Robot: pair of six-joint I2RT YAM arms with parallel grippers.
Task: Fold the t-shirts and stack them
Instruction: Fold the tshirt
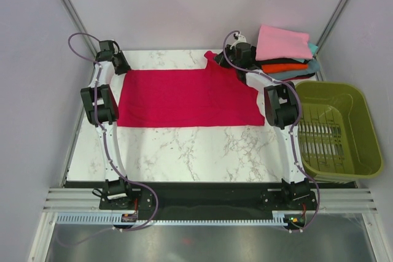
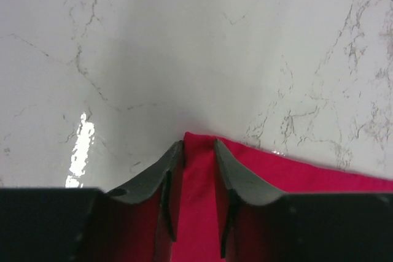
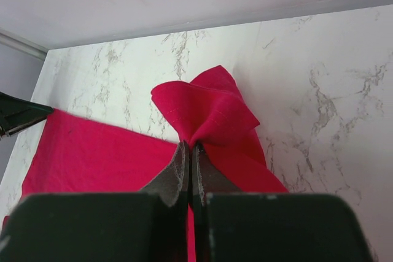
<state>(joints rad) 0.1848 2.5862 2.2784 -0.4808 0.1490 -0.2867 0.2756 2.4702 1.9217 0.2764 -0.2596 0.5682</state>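
Note:
A large crimson-red t-shirt [image 1: 184, 96] lies spread flat across the far half of the marble table [image 1: 202, 151]. My left gripper [image 1: 121, 65] sits at the shirt's far left corner. In the left wrist view its jaws [image 2: 198, 145] stand a little apart, with the corner of the red cloth [image 2: 319, 173] lying between them. My right gripper [image 1: 229, 59] is at the far right sleeve. In the right wrist view it [image 3: 189, 145] is shut on a bunched fold of the red sleeve [image 3: 209, 108]. A folded stack stands at the back right, with a pink shirt [image 1: 281, 42] on top, black below it, and orange and teal-grey [image 1: 307, 73] under those.
An olive-green plastic basket [image 1: 362, 127] stands off the table's right edge, beside the right arm. White walls close in the back and both sides. Bare marble runs between the shirt and the arm bases. The left gripper's tip [image 3: 15, 118] shows at the left of the right wrist view.

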